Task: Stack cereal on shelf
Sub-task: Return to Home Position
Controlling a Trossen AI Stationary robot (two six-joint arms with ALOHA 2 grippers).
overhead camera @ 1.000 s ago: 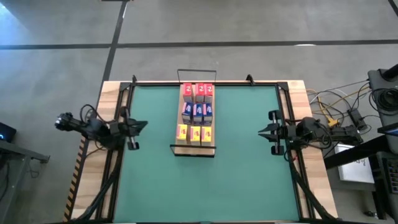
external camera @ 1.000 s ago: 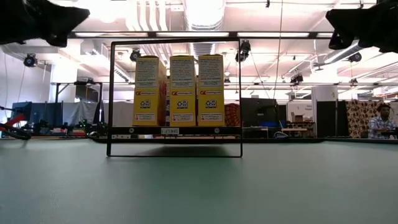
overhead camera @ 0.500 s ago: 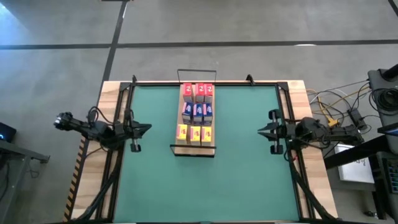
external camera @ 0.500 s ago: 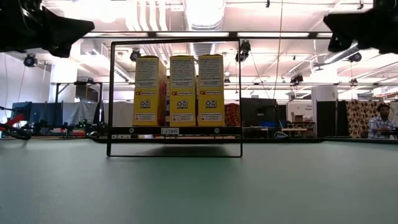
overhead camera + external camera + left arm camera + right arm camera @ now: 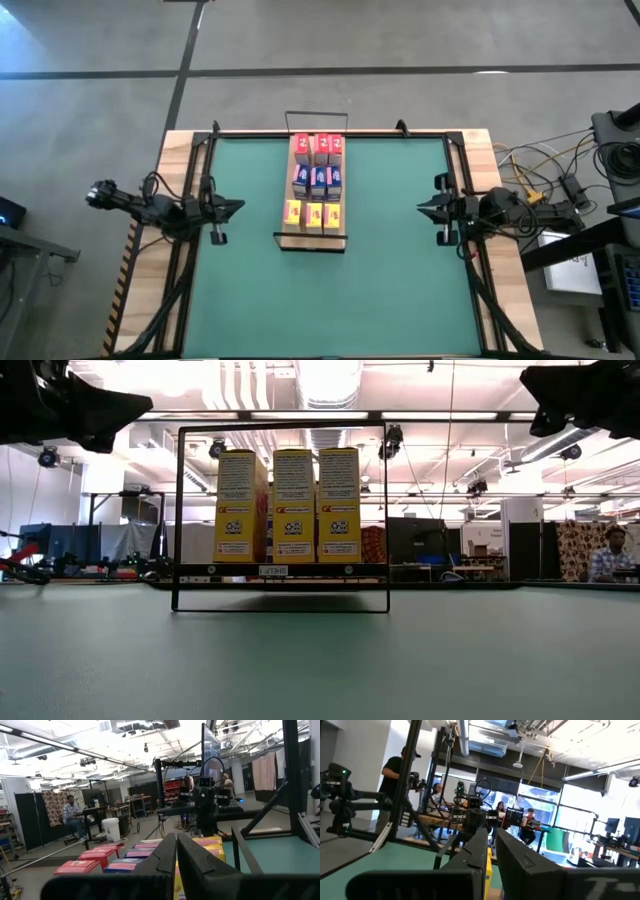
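The light-wood shelf board (image 5: 282, 233) lies mid-table with a black wire frame (image 5: 180, 510) at its ends. Nine cereal boxes stand upright on it in three rows: red (image 5: 318, 147) farthest, blue (image 5: 318, 180) in the middle, yellow (image 5: 314, 213) nearest. The low view shows the yellow row (image 5: 293, 505) in front. My left gripper (image 5: 240, 207) hovers shut and empty at the table's left side, pointing at the shelf; its wrist view shows the shut fingers (image 5: 176, 850). My right gripper (image 5: 420, 208) hovers shut and empty at the right side, its fingers (image 5: 490, 845) also shut.
The green mat (image 5: 400, 280) covers the table inside a black rail frame (image 5: 195, 170). Cables and gear (image 5: 560, 190) lie beyond the right edge. People sit in the room behind, one at the right of the low view (image 5: 612, 555).
My left gripper has dropped a little and reached slightly toward the shelf. My right gripper has barely moved. The boxes and shelf have not moved.
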